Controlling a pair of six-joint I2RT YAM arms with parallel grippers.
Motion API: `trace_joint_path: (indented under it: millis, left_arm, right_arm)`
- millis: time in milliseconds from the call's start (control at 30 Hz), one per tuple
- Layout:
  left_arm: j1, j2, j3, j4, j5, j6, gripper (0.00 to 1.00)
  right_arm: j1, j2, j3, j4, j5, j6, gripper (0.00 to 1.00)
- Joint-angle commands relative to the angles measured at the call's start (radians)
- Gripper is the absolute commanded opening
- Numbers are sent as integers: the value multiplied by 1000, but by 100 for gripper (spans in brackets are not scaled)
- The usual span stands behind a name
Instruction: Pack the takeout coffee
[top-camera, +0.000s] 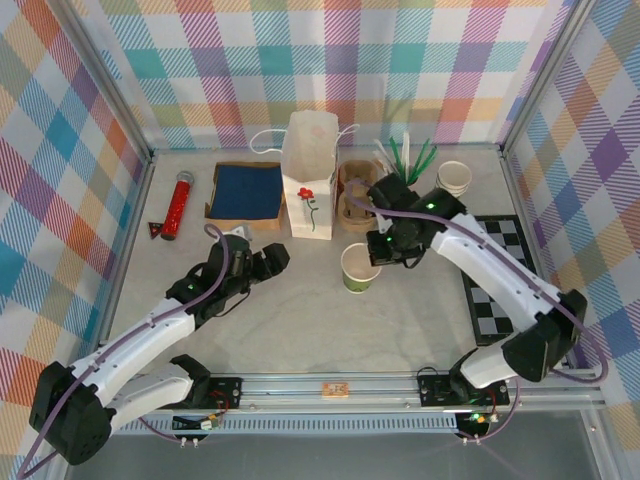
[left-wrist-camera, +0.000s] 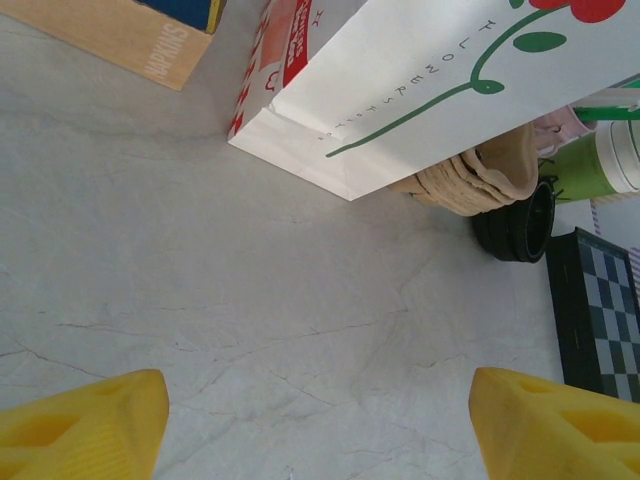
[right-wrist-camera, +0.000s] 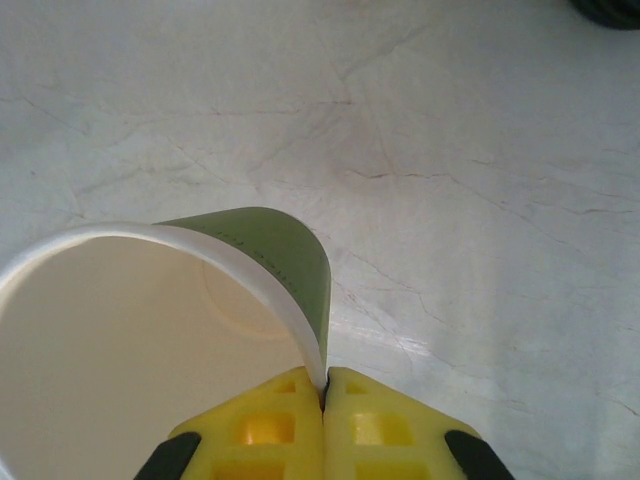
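On the left, the left claw (top-camera: 272, 258) is hanging over the bare table (top-camera: 300, 320). Its yellow fingers (left-wrist-camera: 80, 425) are spreading wide and gripping nothing. It is sitting just near of the white paper bag (top-camera: 308, 175), which is standing upright at the far centre. Further right, the green cup (top-camera: 360, 268) is hanging open-topped in the air, near and right of the bag. The right claw (right-wrist-camera: 323, 385) is clenching on the cup's far-right rim, pinching the paper wall between its fingertips.

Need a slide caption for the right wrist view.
Right tool pinches the rim of a lidless green cup, pale table beyond.
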Motion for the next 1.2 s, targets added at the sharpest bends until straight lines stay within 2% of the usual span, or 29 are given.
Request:
trace_joint_path:
  millis: [0, 333, 1167]
  left_arm:
    - [12, -37, -28, -25, -19, -12, 79]
    - [19, -24, -38, -25, -9, -3, 78]
    - [19, -42, -65, -15, -15, 13, 78]
  right_arm:
    - [38, 43, -10, 55, 26, 45, 1]
    - [115, 155, -24, 128, 33, 78, 0]
    - [118, 232, -73, 243, 80, 123, 2]
